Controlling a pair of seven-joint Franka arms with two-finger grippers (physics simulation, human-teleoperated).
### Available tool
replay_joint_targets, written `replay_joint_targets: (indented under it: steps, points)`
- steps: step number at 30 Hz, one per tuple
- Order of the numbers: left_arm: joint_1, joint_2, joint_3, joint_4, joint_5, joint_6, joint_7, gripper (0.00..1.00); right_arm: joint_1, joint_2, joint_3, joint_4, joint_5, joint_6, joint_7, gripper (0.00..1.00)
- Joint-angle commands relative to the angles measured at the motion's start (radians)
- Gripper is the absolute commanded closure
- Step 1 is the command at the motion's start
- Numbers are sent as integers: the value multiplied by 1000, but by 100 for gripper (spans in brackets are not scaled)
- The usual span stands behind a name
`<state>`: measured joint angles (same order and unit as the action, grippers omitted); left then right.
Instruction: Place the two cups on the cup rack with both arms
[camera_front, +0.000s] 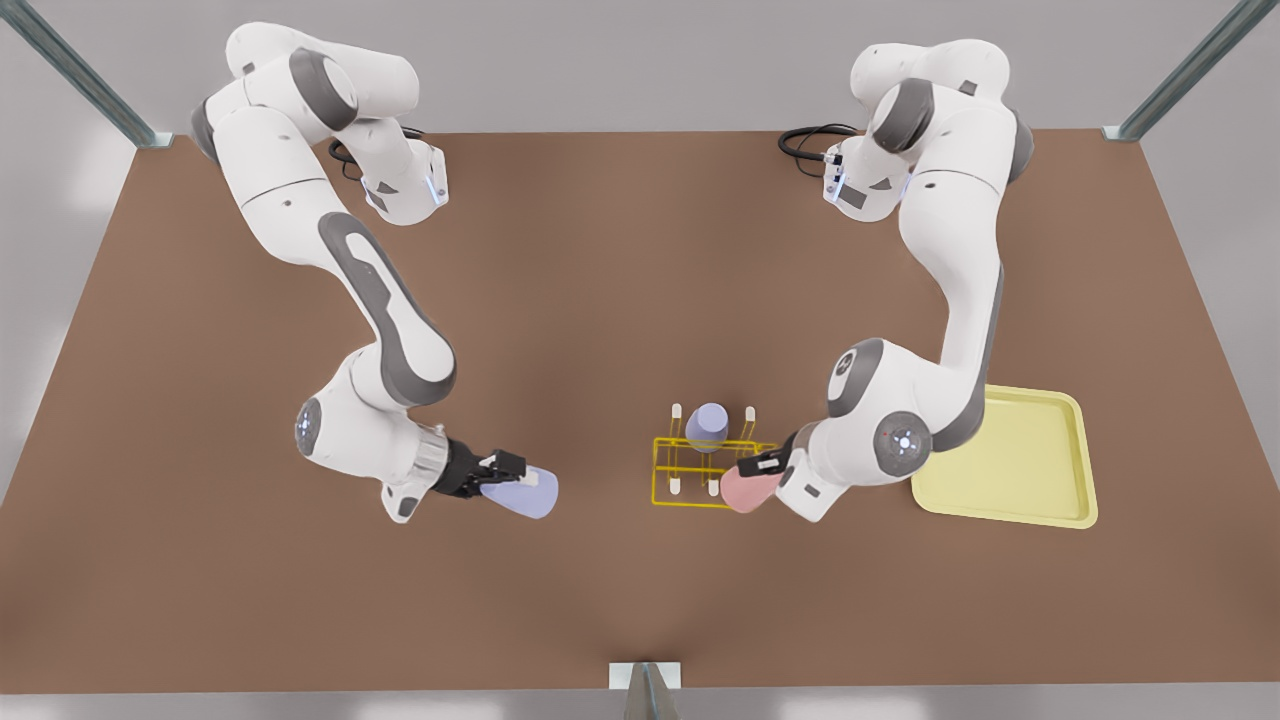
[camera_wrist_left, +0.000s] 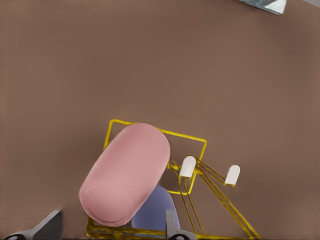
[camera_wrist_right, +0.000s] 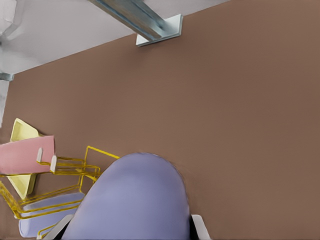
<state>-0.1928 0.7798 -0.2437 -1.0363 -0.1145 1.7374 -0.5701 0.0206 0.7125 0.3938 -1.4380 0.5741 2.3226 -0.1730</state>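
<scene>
The yellow wire cup rack (camera_front: 690, 470) stands at centre table, with a lavender cup (camera_front: 708, 425) sitting upside down on one of its back pegs. On the front view's right, my left gripper (camera_front: 765, 468) is open and clear of the salmon pink cup (camera_front: 745, 490), which is tilted at the rack's near right corner. In the left wrist view the pink cup (camera_wrist_left: 127, 175) hangs over the rack (camera_wrist_left: 192, 139) beside two white-tipped pegs. On the front view's left, my right gripper (camera_front: 505, 470) is shut on the second lavender cup (camera_front: 522, 492), apart from the rack. That cup (camera_wrist_right: 132, 200) is close up in the right wrist view.
A flat pale-yellow tray (camera_front: 1010, 460) lies to the front view's right of the rack, partly under my left arm. Open brown table (camera_front: 620, 300) stretches between the arms. Metal frame posts (camera_front: 645, 690) stand at the table's edges.
</scene>
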Motion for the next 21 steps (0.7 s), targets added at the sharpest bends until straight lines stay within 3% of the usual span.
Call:
replay_joint_targets:
  steps: [1, 4, 6, 7, 8, 9, 13, 21]
  points:
    - [26, -54, 3, 9, 6, -157, -194, 0, 25, 48, 0, 71, 47, -71, 3, 14]
    - [87, -106, 3, 113, 7, -340, -223, 0, 87, 127, -12, 197, 46, -66, 10, 14]
    - [110, -186, -3, 104, 116, -429, -1, 0, 107, 166, -13, 260, 44, -65, 10, 14]
    - [122, -296, 6, -52, 159, -418, 261, 0, 116, 179, -13, 278, 46, -63, 10, 14]
    - [113, -526, 52, -416, 298, -244, 585, 0, 128, 197, -12, 300, 46, -60, 10, 14]
    - [110, -567, 99, -475, 306, -223, 598, 0, 142, 216, -13, 326, 53, -60, 10, 14]
    - [121, -545, 101, -447, 196, -269, 590, 0, 197, 259, -16, 380, 78, -43, 10, 14]
    - [111, -525, 98, -447, 193, -269, 590, 0, 246, 274, -18, 383, 96, -11, 7, 14]
